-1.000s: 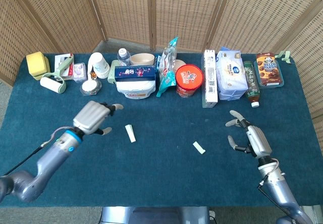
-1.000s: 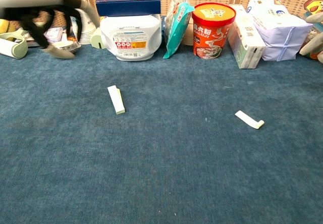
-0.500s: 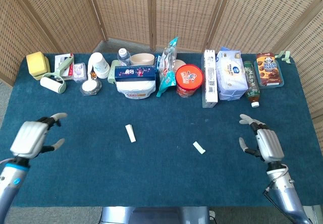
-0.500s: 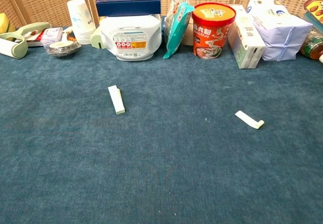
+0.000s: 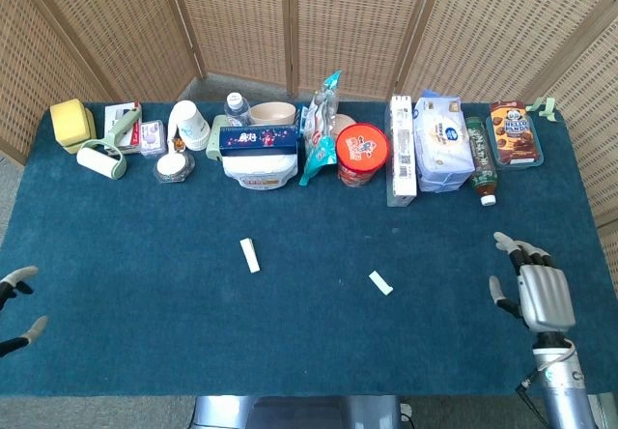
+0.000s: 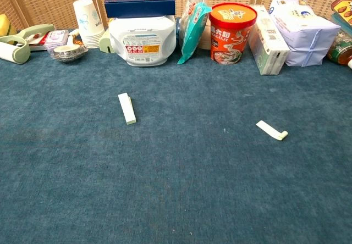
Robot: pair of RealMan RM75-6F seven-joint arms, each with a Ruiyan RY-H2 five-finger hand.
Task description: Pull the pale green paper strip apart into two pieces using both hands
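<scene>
Two pale green paper pieces lie apart on the blue tablecloth. The left piece [image 5: 250,255] [image 6: 127,108] is a straight strip left of centre. The right piece [image 5: 380,282] [image 6: 271,130] is shorter, with one end curled up. My left hand [image 5: 17,305] shows only as fingertips at the far left edge of the head view, holding nothing. My right hand [image 5: 534,290] hovers near the table's right front corner, fingers spread and empty. Neither hand appears in the chest view.
A row of goods lines the back of the table: a white tub [image 5: 259,166] under a dark blue box, a teal snack bag [image 5: 320,131], a red noodle cup [image 5: 361,153], tissue packs [image 5: 442,143], a bottle [image 5: 482,161], paper cups [image 5: 189,123], a lint roller [image 5: 101,158].
Both hands have drawn back from the middle toward the table's front corners, the left nearly out of the head view. The two paper pieces have not moved.
</scene>
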